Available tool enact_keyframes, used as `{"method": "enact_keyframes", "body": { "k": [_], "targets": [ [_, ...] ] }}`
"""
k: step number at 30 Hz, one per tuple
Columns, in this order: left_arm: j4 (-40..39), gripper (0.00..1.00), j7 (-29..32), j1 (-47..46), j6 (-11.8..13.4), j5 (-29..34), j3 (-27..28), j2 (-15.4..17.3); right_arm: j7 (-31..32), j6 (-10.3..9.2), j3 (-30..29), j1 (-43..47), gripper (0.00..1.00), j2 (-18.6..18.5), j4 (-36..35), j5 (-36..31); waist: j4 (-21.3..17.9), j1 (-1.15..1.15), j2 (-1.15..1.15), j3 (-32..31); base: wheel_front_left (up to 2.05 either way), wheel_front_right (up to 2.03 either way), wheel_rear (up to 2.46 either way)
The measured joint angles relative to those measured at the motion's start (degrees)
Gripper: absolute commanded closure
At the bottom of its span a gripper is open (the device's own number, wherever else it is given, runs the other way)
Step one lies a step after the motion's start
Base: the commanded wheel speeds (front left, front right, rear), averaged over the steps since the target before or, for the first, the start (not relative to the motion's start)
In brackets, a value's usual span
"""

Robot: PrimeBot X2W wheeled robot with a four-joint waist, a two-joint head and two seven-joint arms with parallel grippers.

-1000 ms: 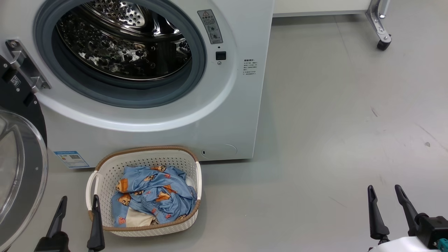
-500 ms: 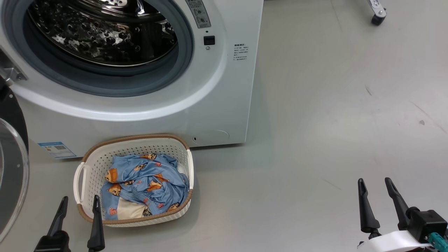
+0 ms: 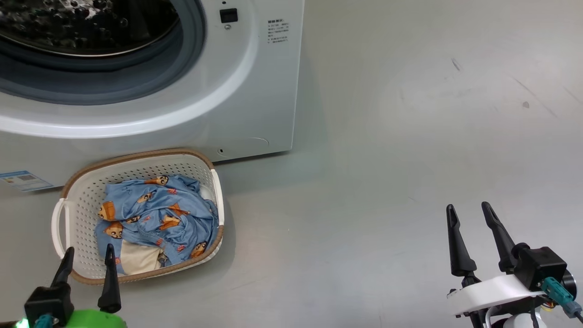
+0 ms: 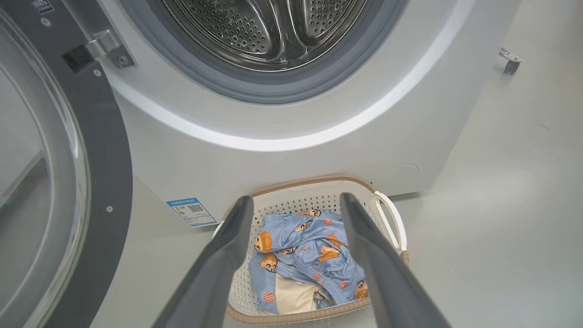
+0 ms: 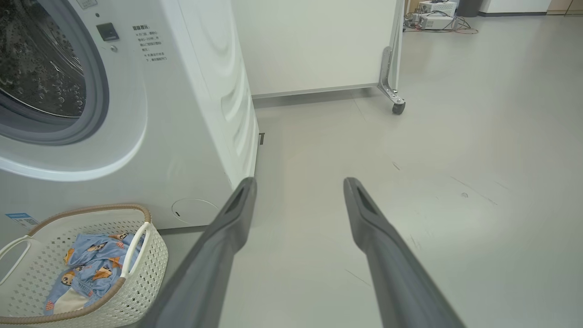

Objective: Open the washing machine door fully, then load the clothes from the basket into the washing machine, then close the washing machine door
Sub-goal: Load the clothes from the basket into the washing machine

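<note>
Clothes lay bunched in the basket at the foot of the washing machine, door swung wide, so you were at loading. Your left gripper hung spread and empty by the basket's near rim and needed to dip past it into the fabric; your right gripper, equally spread and empty, had bare floor around it.

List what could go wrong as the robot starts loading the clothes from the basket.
The clothes lie bunched in the basket; the open left hand might pinch one layer and drop the rest on the floor.
The basket sits loose; snagged cloth might tip it.
The washing machine door stands open nearby; the rising hand could knock it.
</note>
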Motion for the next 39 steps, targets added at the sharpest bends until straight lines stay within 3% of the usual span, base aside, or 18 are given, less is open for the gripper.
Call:
{"method": "enact_keyframes", "body": {
  "k": [8, 20, 28, 39],
  "targets": [
    [2.2, 0.0, 4.67, -3.82, -0.56, -5.3, 1.89, 0.22, 0.0, 0.0, 0.91, -2.21, 0.0, 0.36, 0.0, 0.33, -3.22, 0.0, 0.0, 4.48, 0.0, 0.0, 0.0],
    [5.47, 0.0, 13.22, -10.63, -1.58, -8.1, 2.45, 4.92, 0.0, 0.0, 2.87, -6.24, 0.0, 0.88, 0.01, 1.2, -7.45, 0.01, 0.0, 12.31, 0.0, 0.0, 0.0],
    [8.44, 0.0, 18.35, -16.13, -1.82, -12.41, 4.89, 5.63, 0.0, 0.0, 3.78, -7.86, 0.0, 1.0, -0.02, 1.25, -8.98, 0.01, 0.0, 17.05, 0.0, 0.0, 0.0],
    [11.94, 0.0, 23.56, -21.67, -2.0, -13.84, 6.03, 9.04, 0.0, 0.0, 5.54, -11.8, 0.0, 1.03, -0.34, 3.2, -9.99, 0.01, 0.0, 22.92, 0.0, 0.0, 0.0]
  ]
}}
